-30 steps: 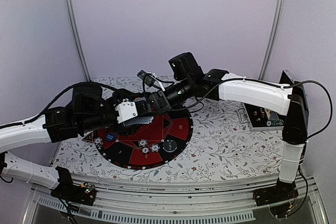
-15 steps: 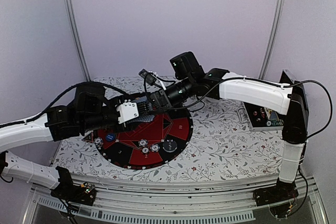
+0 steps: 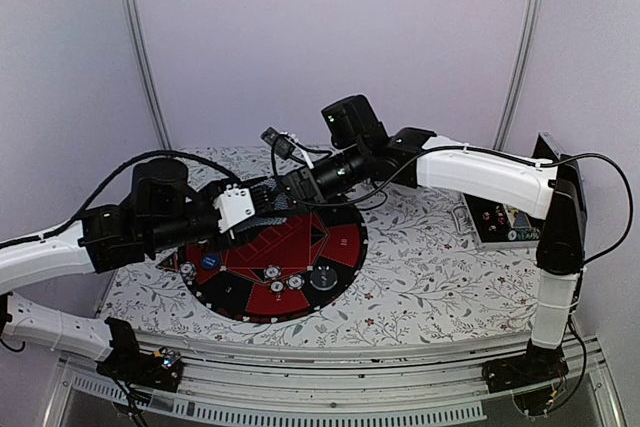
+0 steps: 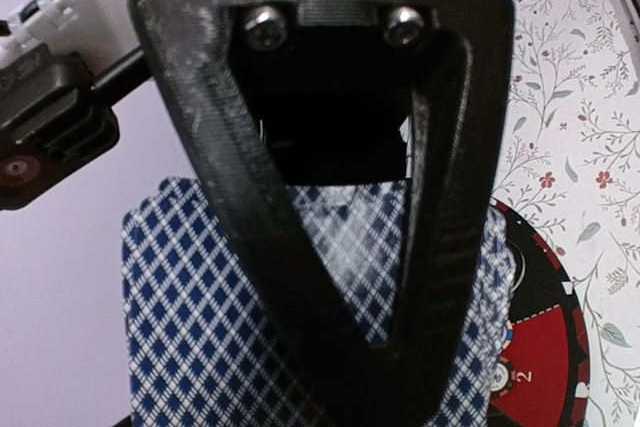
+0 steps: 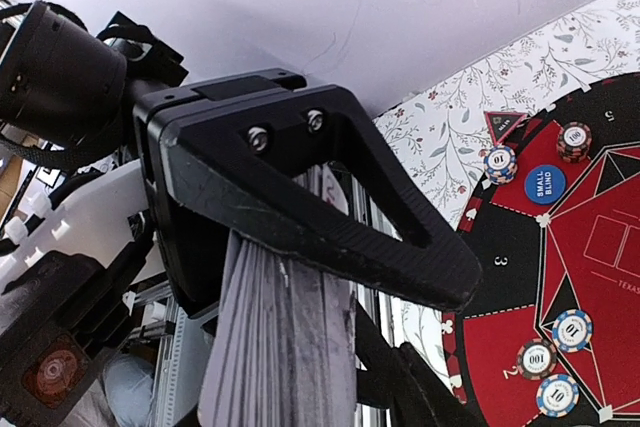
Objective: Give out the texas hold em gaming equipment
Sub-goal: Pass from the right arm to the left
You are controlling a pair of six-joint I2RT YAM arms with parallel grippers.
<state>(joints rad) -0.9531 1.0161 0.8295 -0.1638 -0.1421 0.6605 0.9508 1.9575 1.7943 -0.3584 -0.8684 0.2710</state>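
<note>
Blue-and-white diamond-checked cards (image 4: 170, 327), a red-and-black mat (image 3: 335, 247) — and a white tablecloth (image 3: 430, 277) with floral sprigs.

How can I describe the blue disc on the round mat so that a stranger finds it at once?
Find the round red-and-black mat on the flowered table. On one of its red sections, at the left in the top view, lies the blue disc: plain blue, with white words SMALL BLIND, unlike the edge-striped chips beside it.
</note>
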